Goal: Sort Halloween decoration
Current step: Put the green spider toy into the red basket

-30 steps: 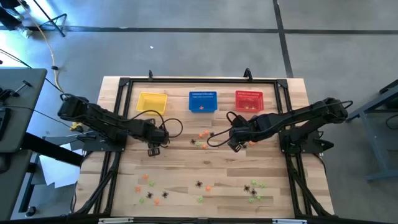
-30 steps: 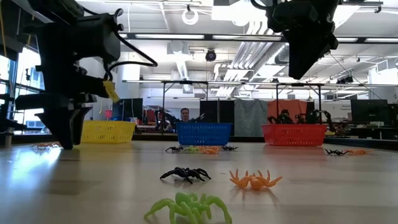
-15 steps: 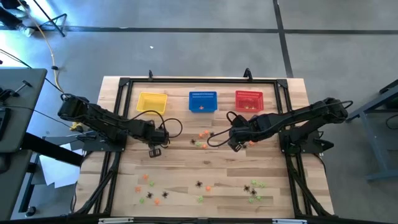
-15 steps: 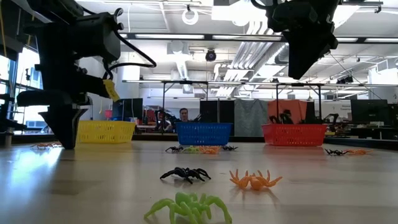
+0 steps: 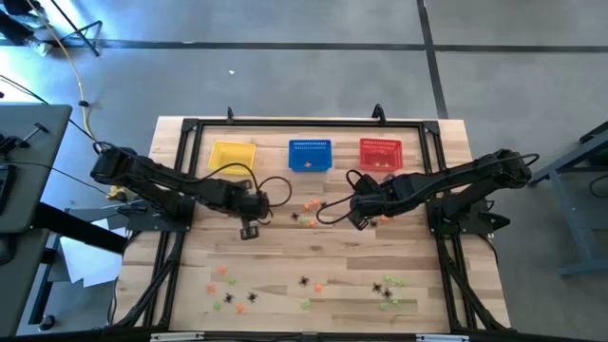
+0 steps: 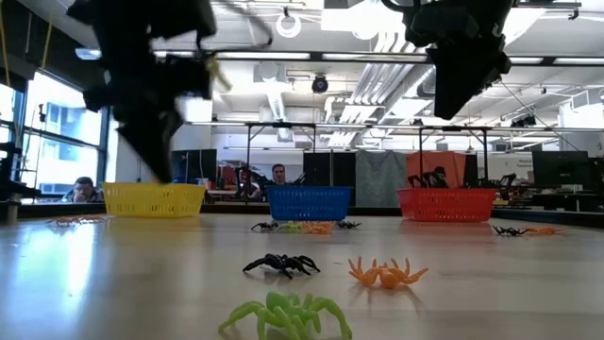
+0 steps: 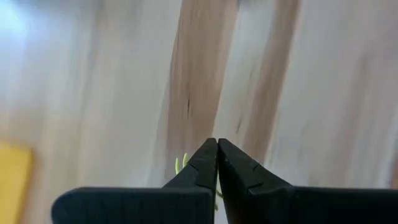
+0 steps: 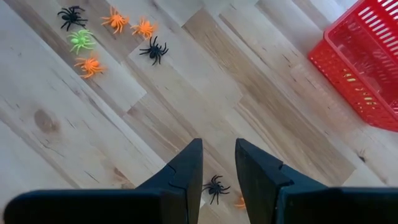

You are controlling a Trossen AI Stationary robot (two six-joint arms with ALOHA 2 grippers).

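Green spider (image 7: pixel 180 165) mostly hidden behind fingers (image 7: pixel 202 168).

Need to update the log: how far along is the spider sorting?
Early. A few pieces seem to lie in the red basket. The left gripper is shut on a green spider; the right gripper hovers open over a black spider. Most spiders lie scattered across the table.

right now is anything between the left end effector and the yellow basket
Nothing visible. The left end effector is shut on a light green spider and hangs over bare wood. The yellow basket sits toward the table's far edge from it, with only open tabletop between. The other spiders lie off to the side.
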